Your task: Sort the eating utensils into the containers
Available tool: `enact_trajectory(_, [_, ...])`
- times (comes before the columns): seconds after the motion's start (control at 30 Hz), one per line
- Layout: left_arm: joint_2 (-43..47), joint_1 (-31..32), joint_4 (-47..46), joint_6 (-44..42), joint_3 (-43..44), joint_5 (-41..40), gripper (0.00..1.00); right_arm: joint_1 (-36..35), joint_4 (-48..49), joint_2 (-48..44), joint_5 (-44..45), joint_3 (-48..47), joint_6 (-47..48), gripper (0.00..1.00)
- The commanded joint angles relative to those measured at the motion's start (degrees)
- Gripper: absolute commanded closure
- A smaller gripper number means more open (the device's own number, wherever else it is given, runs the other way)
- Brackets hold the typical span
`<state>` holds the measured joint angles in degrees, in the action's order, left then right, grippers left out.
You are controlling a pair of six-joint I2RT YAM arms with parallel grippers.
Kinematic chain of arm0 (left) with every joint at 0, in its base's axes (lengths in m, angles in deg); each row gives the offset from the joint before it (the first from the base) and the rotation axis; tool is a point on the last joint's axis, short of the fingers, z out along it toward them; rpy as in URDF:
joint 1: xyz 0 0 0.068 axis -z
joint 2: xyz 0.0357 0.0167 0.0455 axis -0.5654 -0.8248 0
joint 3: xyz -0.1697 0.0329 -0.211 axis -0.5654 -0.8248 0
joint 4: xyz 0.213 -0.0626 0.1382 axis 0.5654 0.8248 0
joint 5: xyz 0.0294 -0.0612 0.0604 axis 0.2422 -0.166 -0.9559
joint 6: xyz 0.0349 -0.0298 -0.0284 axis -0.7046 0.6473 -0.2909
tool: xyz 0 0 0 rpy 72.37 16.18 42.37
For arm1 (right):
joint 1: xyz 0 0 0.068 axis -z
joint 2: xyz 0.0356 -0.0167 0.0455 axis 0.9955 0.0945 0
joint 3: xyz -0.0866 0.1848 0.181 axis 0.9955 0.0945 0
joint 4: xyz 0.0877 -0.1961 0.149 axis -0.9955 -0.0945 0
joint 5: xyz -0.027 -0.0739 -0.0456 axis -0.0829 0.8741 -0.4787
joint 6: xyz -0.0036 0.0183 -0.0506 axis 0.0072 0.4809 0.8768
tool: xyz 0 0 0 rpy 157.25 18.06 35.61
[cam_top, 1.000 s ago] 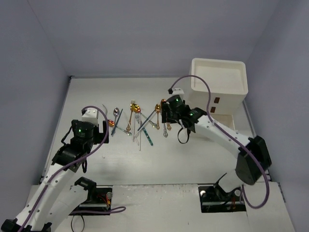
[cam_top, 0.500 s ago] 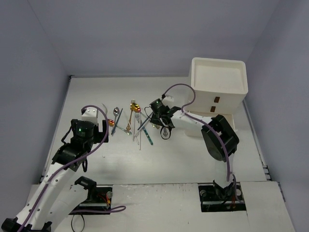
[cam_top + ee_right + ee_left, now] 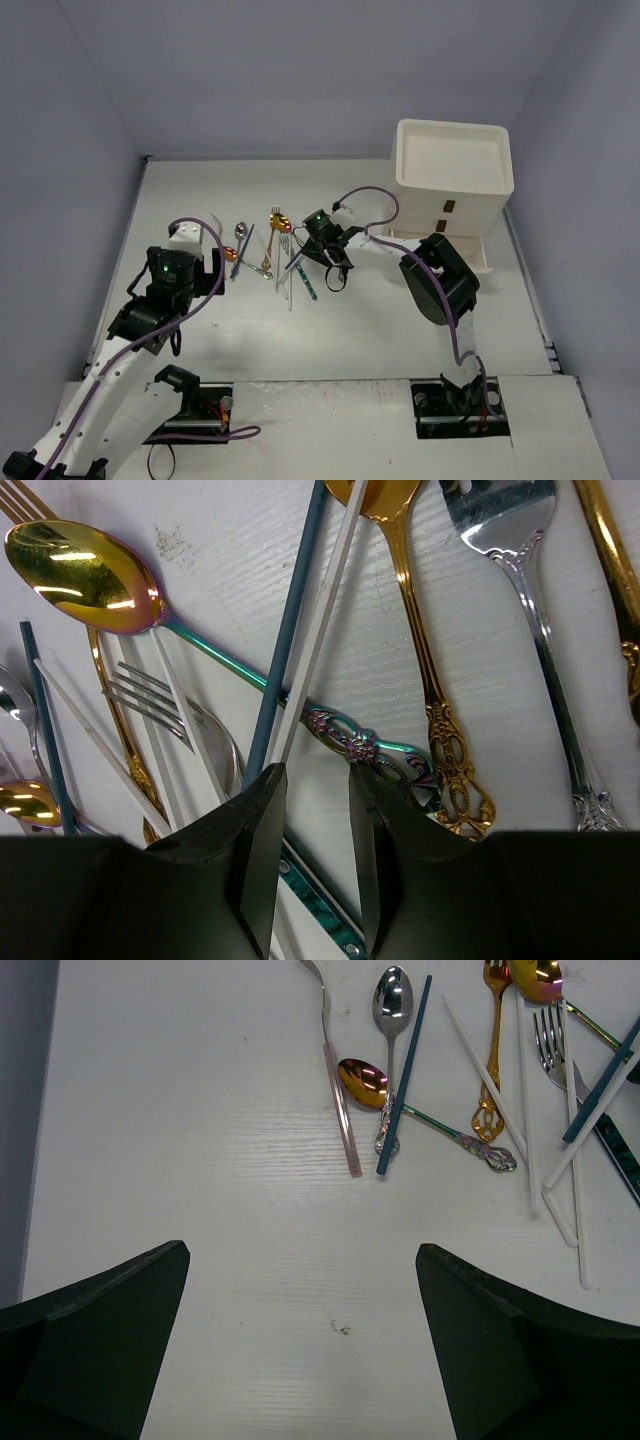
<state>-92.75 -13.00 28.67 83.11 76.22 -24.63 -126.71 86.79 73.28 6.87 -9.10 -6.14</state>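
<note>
Right wrist view: my right gripper [image 3: 315, 780] is down on the utensils [image 3: 285, 255], which lie in a heap left of the cabinet [image 3: 455, 185]. Its jaws stand a slit apart, with a blue stick [image 3: 295, 630] and a white stick [image 3: 325, 620] running under one fingertip; gripped or not, I cannot tell. My left gripper [image 3: 302, 1255] hangs with jaws wide apart, holding nothing, on the heap's side far from the cabinet. I judge this the pick step. Next I need a sure grip on one piece, a clean lift, then a carry to the cabinet's pulled-out drawer [image 3: 485, 262].
</note>
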Motion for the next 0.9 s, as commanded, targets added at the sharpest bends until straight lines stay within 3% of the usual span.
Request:
enact_trajectory(0.0, [-0.1, 0.1, -1.8, 0.3, 1.8, -1.2, 0.04, -0.4, 3.1, 0.3, 0.8, -2.5, -2.6, 0.72])
enact_trajectory(0.43, [0.1, 0.1, -1.9, 0.4, 1.9, -1.1, 0.03, -1.8, 4.3, -3.9, 5.1, -1.5, -2.9, 0.71])
enact_trajectory(0.87, [0.0, 0.1, -1.9, 0.4, 1.8, -0.7, 0.04, -1.9, 4.6, -0.7, 4.7, -1.3, -4.4, 0.72])
